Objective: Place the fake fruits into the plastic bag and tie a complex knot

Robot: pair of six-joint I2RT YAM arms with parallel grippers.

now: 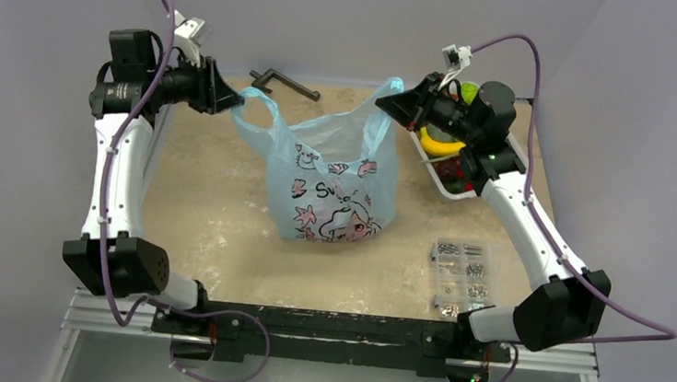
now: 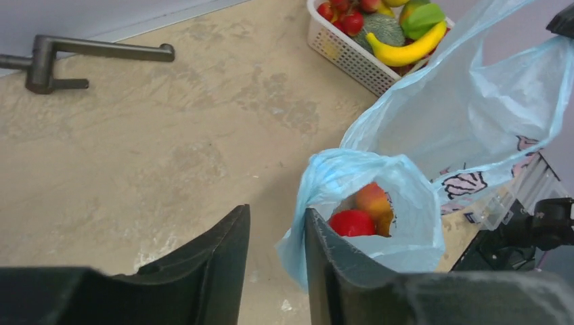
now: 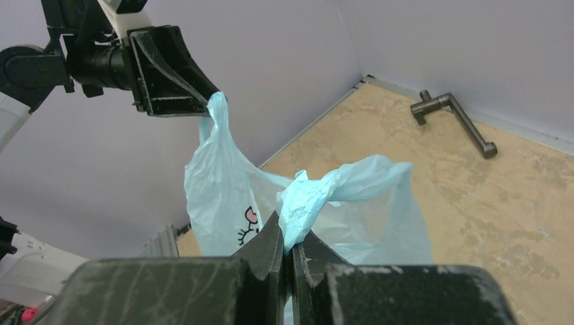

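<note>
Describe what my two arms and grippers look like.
The left arm and right arm have white links with black joint housings. The left gripper and right gripper each have two dark, wedge-shaped fingers with scuffed faces. A purple cable runs along each arm; a small white camera module sits at each wrist.

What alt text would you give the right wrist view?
The right gripper is shut on one handle of the light-blue plastic bag; the other handle hangs from the left gripper. A dark metal lever lies on the tan table.
</note>
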